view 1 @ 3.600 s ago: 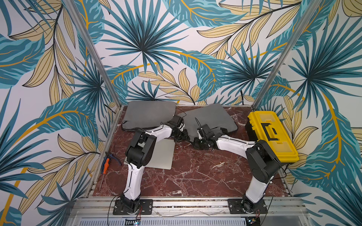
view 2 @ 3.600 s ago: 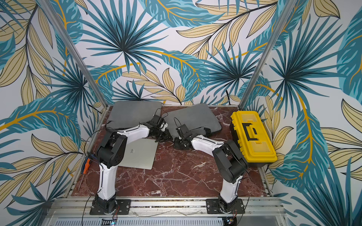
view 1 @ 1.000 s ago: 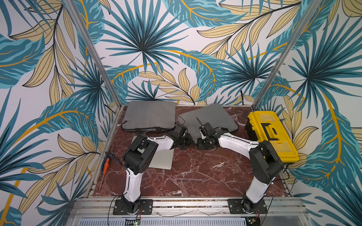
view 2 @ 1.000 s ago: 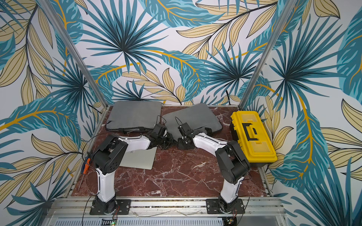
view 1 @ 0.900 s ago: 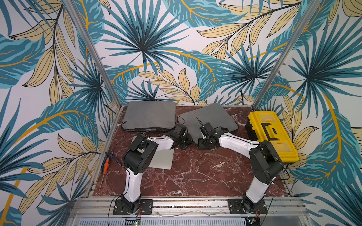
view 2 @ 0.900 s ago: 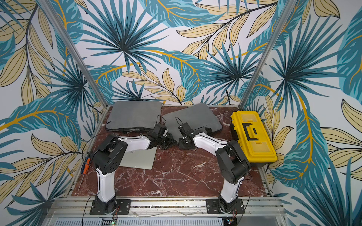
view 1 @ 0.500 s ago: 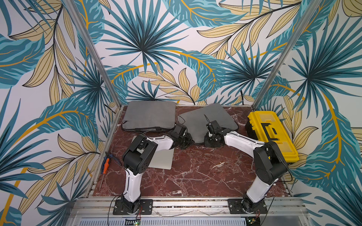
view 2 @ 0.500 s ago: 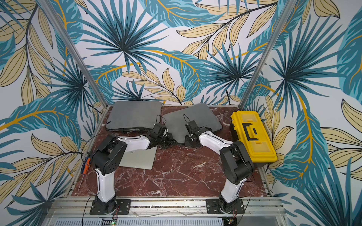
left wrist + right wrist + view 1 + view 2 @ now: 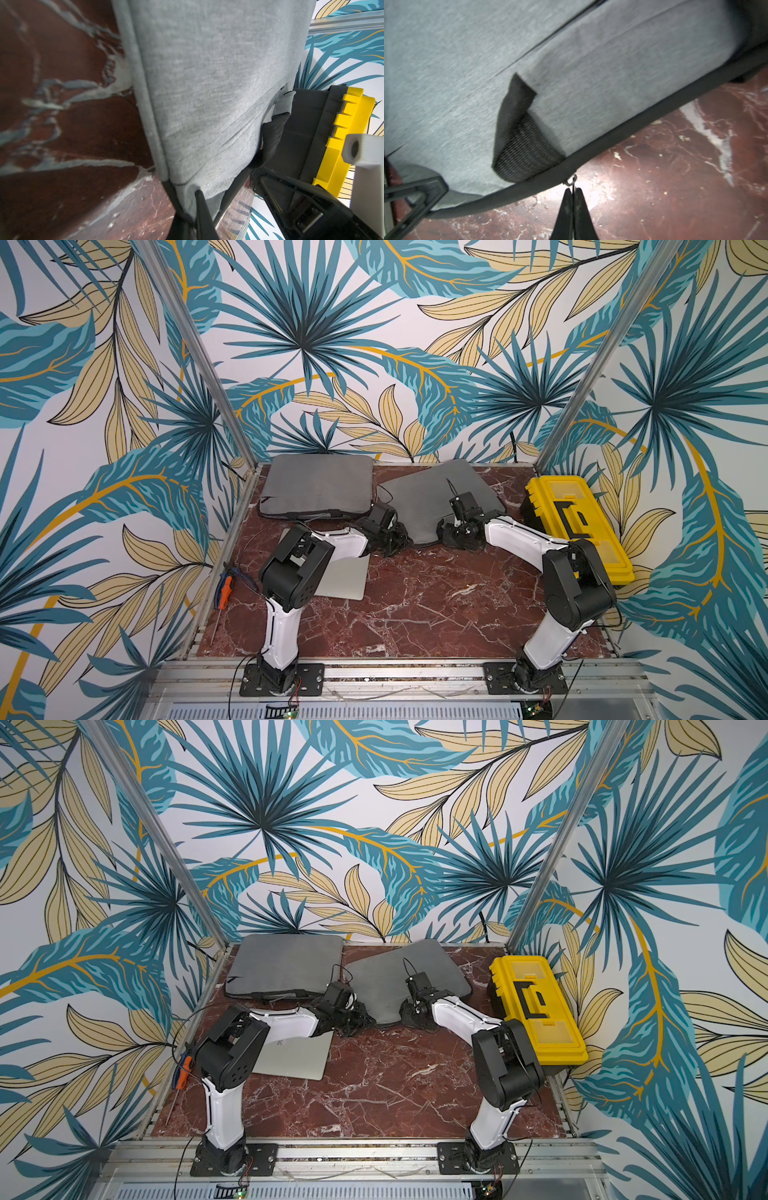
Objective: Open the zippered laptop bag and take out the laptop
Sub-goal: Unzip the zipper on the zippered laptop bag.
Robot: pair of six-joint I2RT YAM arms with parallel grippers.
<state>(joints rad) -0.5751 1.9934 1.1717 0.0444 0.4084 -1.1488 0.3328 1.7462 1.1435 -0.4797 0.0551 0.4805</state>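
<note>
Bag: the grey laptop bag [image 9: 432, 495] lies flat at the back of the table, between a second grey bag [image 9: 318, 483] and the yellow toolbox [image 9: 577, 522].
Left gripper: the left gripper [image 9: 196, 195] is clamped on the bag's near corner, with fabric between its fingers.
Right gripper: the right gripper [image 9: 572, 190] is pressed together on the zipper pull [image 9: 572, 181], at the black zipper edge.
Zip line: it runs along the near edge, from the left gripper's corner off toward the toolbox; the pull looks set to travel that way.
Nearer arm: the right arm, which is on the pull itself.
Laptop: a silver laptop [image 9: 345, 576] lies under the left arm; I cannot tell what is inside this bag.
</note>
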